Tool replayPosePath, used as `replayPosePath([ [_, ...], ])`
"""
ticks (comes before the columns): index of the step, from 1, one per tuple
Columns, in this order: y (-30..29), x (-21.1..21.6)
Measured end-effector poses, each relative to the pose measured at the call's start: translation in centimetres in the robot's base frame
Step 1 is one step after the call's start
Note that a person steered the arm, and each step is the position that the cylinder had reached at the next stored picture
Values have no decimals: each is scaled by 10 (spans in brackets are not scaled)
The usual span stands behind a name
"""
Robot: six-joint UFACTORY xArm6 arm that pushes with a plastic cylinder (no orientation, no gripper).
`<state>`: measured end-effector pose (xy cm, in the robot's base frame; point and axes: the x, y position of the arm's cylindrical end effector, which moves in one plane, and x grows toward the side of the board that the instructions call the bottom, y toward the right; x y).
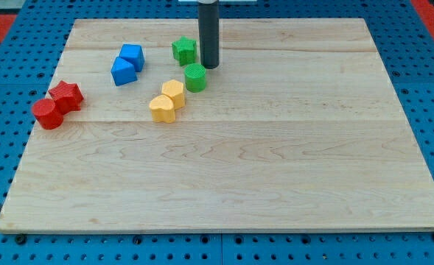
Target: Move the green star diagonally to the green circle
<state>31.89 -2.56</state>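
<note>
The green star [184,50] lies near the view's top, left of centre on the wooden board [275,162]. The green circle [195,76] stands just below and slightly right of it, apart from it by a small gap. My tip [210,66] is down on the board right of the green star and just above-right of the green circle, very close to both. The dark rod rises from there out of the view's top.
Two blue blocks [127,64] sit touching, left of the green star. Two yellow blocks [168,101] lie below-left of the green circle, the upper one almost touching it. A red star [66,96] and a red cylinder [48,114] lie near the board's left edge.
</note>
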Motion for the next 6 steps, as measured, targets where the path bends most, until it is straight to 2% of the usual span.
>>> replayPosePath([
  [1,-57,-2],
  [2,-99,-21],
  [3,-52,-49],
  [4,19,-39],
  [5,-76,-14],
  [6,-67,34],
])
